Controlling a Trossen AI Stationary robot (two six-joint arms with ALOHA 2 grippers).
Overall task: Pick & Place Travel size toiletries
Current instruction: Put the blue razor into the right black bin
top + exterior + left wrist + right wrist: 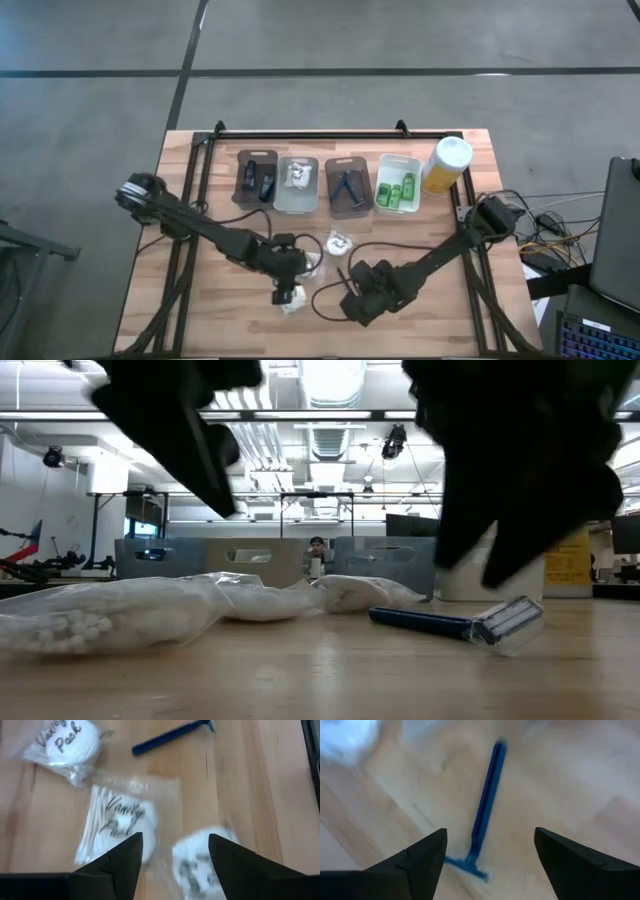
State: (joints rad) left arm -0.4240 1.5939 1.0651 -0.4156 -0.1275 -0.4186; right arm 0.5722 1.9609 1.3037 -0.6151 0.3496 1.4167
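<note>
Three clear packets of white cotton goods printed "Vanity Pack" lie flat on the wooden table: one (62,742) farther off, one (120,820) and one (200,865) right ahead of my left gripper (175,855). That gripper is open and hovers just above them (290,298). A blue disposable razor (482,820) lies flat on the table, and my open right gripper (490,857) hangs above it, its fingers standing on either side of the razor's head end. In the low view the razor (455,622) lies to the right of the packets (100,615).
Four small trays stand in a row at the far side: one with dark tubes (258,178), one with white packets (297,185), one with dark sticks (348,188), one with green bottles (397,185). A yellow bottle with a white cap (447,165) stands to their right.
</note>
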